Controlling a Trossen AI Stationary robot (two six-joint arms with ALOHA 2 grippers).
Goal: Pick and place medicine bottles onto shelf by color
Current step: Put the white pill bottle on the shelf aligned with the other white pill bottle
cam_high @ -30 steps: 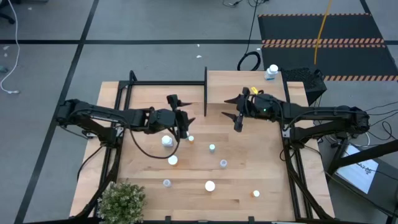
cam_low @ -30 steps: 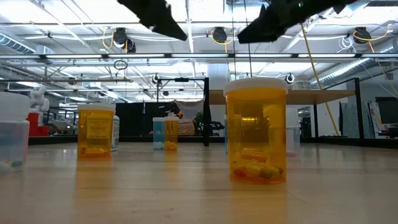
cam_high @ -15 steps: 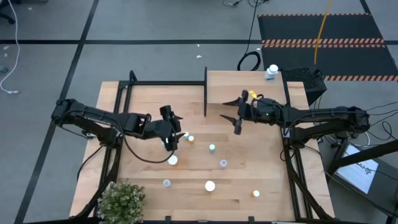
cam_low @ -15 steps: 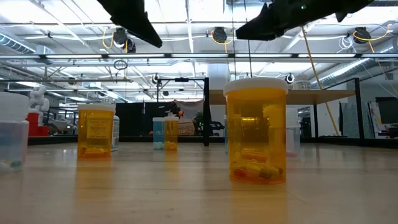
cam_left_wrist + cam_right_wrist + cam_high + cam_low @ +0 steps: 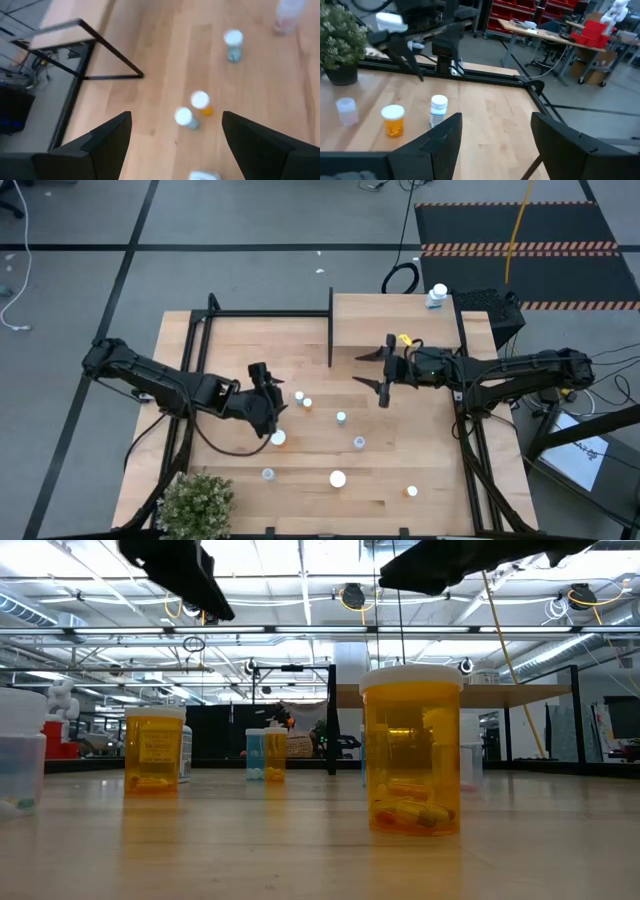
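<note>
A pale label (image 5: pixel 153 748)—unreadable—on one orange bottle (image 5: pixel 153 752).

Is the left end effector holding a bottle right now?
No. In the left wrist view the left end effector stands open and empty, with the bottles on the table beyond it.

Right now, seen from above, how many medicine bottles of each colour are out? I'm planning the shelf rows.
Orange bottles: 4
Pale blue or clear bottles: 5
Total: 9 showing in the high view.
</note>
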